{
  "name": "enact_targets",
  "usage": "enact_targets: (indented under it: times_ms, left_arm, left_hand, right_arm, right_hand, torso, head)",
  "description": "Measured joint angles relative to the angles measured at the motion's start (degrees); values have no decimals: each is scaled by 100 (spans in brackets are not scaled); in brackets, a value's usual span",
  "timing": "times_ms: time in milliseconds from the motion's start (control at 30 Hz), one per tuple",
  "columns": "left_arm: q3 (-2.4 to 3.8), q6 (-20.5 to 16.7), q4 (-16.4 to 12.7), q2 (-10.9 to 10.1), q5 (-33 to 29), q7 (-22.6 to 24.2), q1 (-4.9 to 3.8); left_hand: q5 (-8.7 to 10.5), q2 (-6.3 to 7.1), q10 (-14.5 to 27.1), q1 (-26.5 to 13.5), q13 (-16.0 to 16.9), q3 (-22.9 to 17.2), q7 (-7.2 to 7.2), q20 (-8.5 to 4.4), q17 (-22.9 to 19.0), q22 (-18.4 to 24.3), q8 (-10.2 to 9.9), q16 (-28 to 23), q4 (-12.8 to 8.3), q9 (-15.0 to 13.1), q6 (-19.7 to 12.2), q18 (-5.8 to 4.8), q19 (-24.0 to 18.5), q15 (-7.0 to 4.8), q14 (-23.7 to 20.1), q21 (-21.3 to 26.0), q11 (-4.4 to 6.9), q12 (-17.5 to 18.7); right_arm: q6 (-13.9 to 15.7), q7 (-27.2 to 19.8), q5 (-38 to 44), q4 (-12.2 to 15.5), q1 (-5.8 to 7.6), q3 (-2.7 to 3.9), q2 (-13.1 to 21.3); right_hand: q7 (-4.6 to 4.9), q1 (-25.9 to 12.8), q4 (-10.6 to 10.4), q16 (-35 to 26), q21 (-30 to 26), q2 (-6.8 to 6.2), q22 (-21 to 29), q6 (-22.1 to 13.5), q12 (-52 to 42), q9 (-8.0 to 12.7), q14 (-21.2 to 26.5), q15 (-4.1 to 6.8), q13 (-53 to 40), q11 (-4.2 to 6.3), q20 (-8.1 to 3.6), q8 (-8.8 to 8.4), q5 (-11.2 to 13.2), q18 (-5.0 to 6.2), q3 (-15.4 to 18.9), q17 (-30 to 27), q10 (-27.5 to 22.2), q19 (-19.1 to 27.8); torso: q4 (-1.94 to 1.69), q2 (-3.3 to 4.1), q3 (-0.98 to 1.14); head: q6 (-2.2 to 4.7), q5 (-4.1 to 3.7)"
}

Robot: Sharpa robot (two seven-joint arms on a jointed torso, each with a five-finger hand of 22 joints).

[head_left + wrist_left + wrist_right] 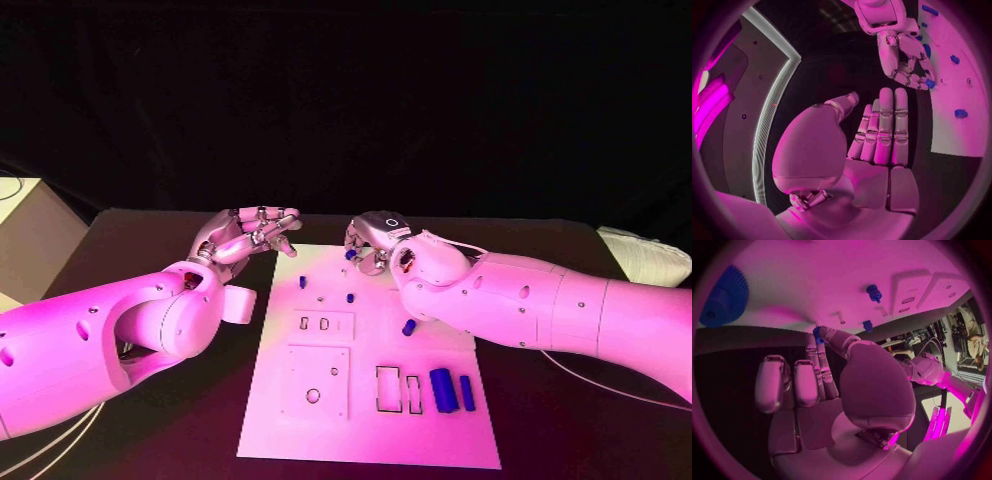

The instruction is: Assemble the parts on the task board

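The board (378,420) is seen lying flat in the middle of the black table (130,240), its long side running away from the robot. On its near part two raised plates are seen: a large one (317,380) with a round hole in it, and a smaller one (325,323) beyond it with two narrow slots. Beside the large plate two dark-edged rectangular recesses (398,389) are cut into the board; nothing is seen lying in them. Just to their right two blue blocks (453,391) lie side by side on the board's surface, the wider one nearer the recesses. A small blue piece (410,327) lies further up near the right edge, and two small blue pegs (304,282) stand near the far left part. In the right wrist view a blue gear (723,297) is seen on the board, well apart from the pegs.

The right hand (378,243) is held over the board's far end, fingers pointed down. A small blue part (818,333) is pinched at its fingertips (831,335), close above the board.

The left hand (248,235) is raised beside the board's far left corner, over the table. Its fingers (887,125) are seen stretched out side by side with the thumb apart, and nothing is held in it.
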State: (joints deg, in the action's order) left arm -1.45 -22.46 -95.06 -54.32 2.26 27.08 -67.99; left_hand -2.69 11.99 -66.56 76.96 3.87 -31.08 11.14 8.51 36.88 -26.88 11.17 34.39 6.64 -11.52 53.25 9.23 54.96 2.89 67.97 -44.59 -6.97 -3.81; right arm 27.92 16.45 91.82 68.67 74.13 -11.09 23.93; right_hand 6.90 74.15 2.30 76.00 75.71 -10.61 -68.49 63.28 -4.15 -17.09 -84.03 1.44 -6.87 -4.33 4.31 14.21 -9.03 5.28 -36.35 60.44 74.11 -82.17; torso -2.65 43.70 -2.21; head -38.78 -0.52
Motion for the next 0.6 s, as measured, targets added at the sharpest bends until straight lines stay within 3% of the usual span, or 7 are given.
enact_targets:
  times_ms: [400, 433, 500, 600]
  left_arm:
    - [2, 3, -2, -2, -1, -3, -20]
    - [2, 3, -2, -2, -1, -4, -21]
    - [2, 3, -2, -4, -1, -4, -23]
    - [2, 4, -2, -5, -1, -5, -26]
  left_hand:
    - [0, 0, 0, 0, 0, 0, 0, 0, -1, 1, 0, 0, 0, 1, 0, 0, 0, 0, 0, 0, 0, 0]
    - [0, 0, 0, 0, 0, 0, 0, 0, -1, 1, 0, 0, 0, 1, 0, 0, 0, 0, 0, 0, 0, 0]
    - [0, 0, 0, 0, 0, 0, 0, 0, -1, 1, 0, 0, 0, 1, 0, 0, 0, 0, 0, 0, 0, 0]
    - [0, 0, 0, 0, 0, 0, 0, 0, -1, 1, 0, 0, 0, 1, 0, 0, 0, 0, 0, 1, 0, 0]
  right_arm:
    - [-38, -12, -19, -96, -3, 1, -68]
    - [-41, -15, -24, -104, -3, 0, -73]
    - [-52, -30, -39, -125, -5, -4, -80]
    - [-67, -65, -68, -144, -11, -7, -88]
  right_hand:
    - [26, 7, 7, -3, -62, 6, 47, -90, 23, -13, 0, 0, -4, 4, -19, 14, -7, 0, 8, -70, -2, 24]
    - [41, 7, 6, -17, -65, 6, 49, -146, 46, -186, 0, 0, -4, 30, -6, 13, -7, 0, 7, -78, -27, 38]
    - [107, 6, -18, -24, -146, 5, 141, -315, 57, -366, 9, -20, 7, 53, 51, -82, -7, 0, -17, -118, -150, 94]
    - [220, -78, -124, -179, -436, -77, 505, -643, 24, -320, 40, -146, 112, -72, 153, -307, -27, 0, -41, -392, -556, 260]
  torso:
    - [-3, 6, -1]
    - [-3, 7, -1]
    - [-3, 8, -1]
    - [-1, 8, 1]
  head:
    - [-9, 15]
    - [-6, 17]
    - [-5, 20]
    - [-4, 26]
